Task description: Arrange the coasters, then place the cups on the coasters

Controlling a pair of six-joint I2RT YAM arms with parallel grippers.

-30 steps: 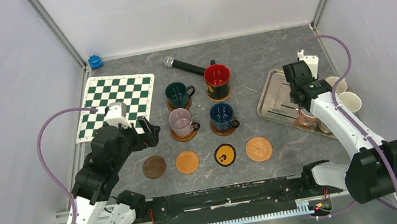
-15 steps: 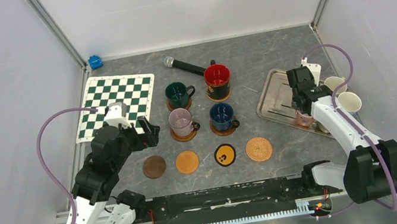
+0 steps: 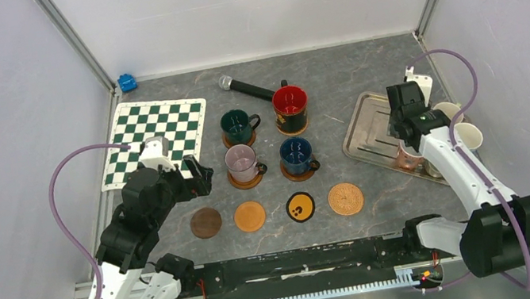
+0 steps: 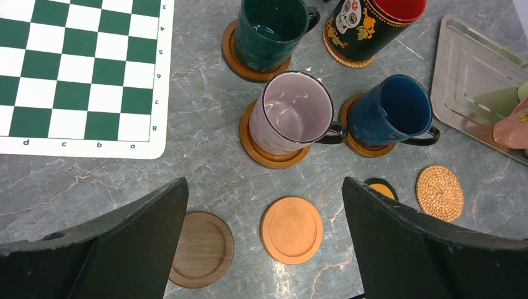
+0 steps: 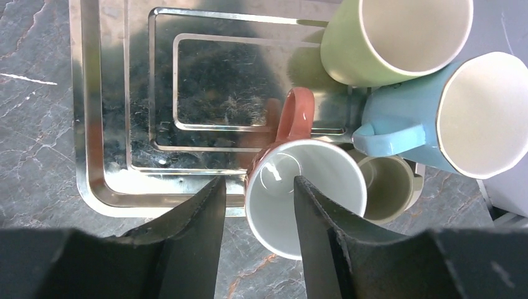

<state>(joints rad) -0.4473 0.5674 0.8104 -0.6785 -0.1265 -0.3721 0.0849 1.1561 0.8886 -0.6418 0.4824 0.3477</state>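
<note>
Dark green (image 3: 239,125), red-inside (image 3: 290,108), pale pink (image 3: 241,163) and dark blue (image 3: 296,155) cups stand on coasters. In front lie bare coasters: dark brown (image 3: 206,223), orange (image 4: 291,229), black-and-yellow (image 3: 301,207), woven tan (image 3: 346,198). On the metal tray's (image 5: 112,124) right end crowd a pale green cup (image 5: 386,43), a light blue one (image 5: 423,124), a small grey-olive one (image 5: 386,187) and a brownish white-inside one (image 5: 311,205). My right gripper (image 5: 258,184) is open astride the brownish cup's left wall, one finger inside. My left gripper (image 4: 264,187) hangs open above the bare coasters.
A green-and-white chequered mat (image 3: 156,139) lies at the back left, with a small blue object (image 3: 127,82) in the corner beyond it. A black microphone (image 3: 245,87) lies behind the cups. Enclosure walls stand close on both sides.
My right gripper has stayed in place over the tray's right end and its jaws have widened a little. The left arm and all cups stay put.
</note>
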